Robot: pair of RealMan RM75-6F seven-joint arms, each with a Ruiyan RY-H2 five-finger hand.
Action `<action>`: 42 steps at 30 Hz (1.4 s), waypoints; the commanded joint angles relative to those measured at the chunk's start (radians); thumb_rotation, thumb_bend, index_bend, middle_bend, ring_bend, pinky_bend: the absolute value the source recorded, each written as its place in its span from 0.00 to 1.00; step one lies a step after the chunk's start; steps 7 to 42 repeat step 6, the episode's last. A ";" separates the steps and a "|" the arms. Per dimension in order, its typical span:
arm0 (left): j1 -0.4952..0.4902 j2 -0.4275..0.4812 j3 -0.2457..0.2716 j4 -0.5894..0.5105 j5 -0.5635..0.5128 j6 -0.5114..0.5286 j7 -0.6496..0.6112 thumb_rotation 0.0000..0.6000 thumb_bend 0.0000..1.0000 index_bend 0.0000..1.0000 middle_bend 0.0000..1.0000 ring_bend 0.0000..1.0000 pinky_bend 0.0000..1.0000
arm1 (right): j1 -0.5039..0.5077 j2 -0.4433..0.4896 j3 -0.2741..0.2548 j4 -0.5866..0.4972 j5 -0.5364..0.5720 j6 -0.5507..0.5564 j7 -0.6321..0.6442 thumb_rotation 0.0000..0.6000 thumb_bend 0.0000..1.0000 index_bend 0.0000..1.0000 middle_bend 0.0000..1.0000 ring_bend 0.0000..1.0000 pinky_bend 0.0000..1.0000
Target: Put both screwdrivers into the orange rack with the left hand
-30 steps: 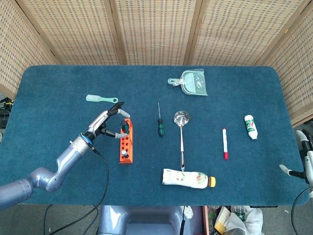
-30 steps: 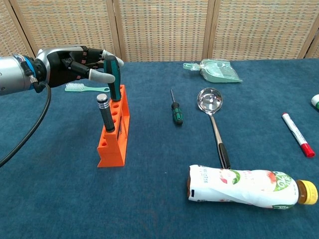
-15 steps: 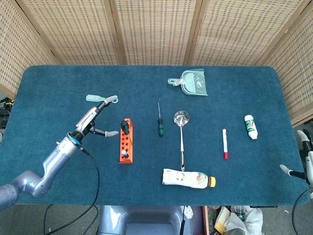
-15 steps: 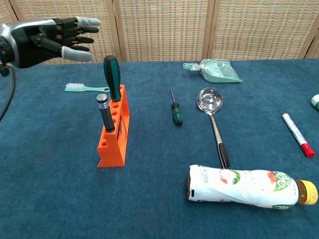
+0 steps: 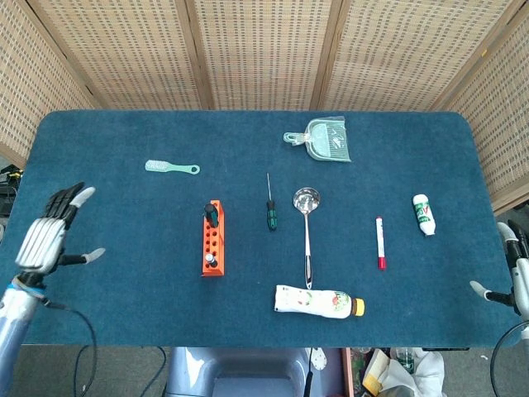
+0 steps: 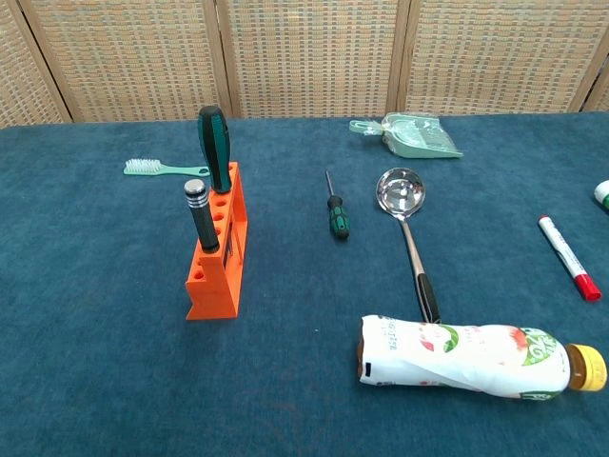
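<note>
Upright in the orange rack point(image 6: 217, 262) stands one green-handled screwdriver point(image 6: 214, 148); the second point(image 6: 336, 211) lies on the desk point(image 6: 95, 333). Left hand point(image 5: 48, 236) spread, empty. Right hand point(image 5: 514, 265) unclear. Bottle point(image 6: 471, 354) label illegible.

Staged robot test station, not a lived-in room, table point(image 5: 107, 132) covered in blue carpet-like cloth, woven rattan screens point(image 5: 264, 50) closed it off at 12 o'clock, loose cables point(image 5: 124, 368) hung at 7 o'clock, mixed household props were laid out.
</note>
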State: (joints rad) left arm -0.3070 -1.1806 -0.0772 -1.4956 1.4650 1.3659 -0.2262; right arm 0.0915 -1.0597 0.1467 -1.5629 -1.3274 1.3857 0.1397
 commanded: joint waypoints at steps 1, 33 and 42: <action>0.098 0.060 0.050 -0.067 -0.035 0.097 0.126 1.00 0.00 0.00 0.00 0.00 0.00 | -0.001 -0.003 -0.002 -0.002 -0.006 0.007 -0.008 1.00 0.00 0.00 0.00 0.00 0.00; 0.112 0.073 0.041 -0.085 -0.024 0.118 0.146 1.00 0.00 0.00 0.00 0.00 0.00 | -0.006 -0.006 -0.004 -0.011 -0.014 0.024 -0.027 1.00 0.00 0.00 0.00 0.00 0.00; 0.112 0.073 0.041 -0.085 -0.024 0.118 0.146 1.00 0.00 0.00 0.00 0.00 0.00 | -0.006 -0.006 -0.004 -0.011 -0.014 0.024 -0.027 1.00 0.00 0.00 0.00 0.00 0.00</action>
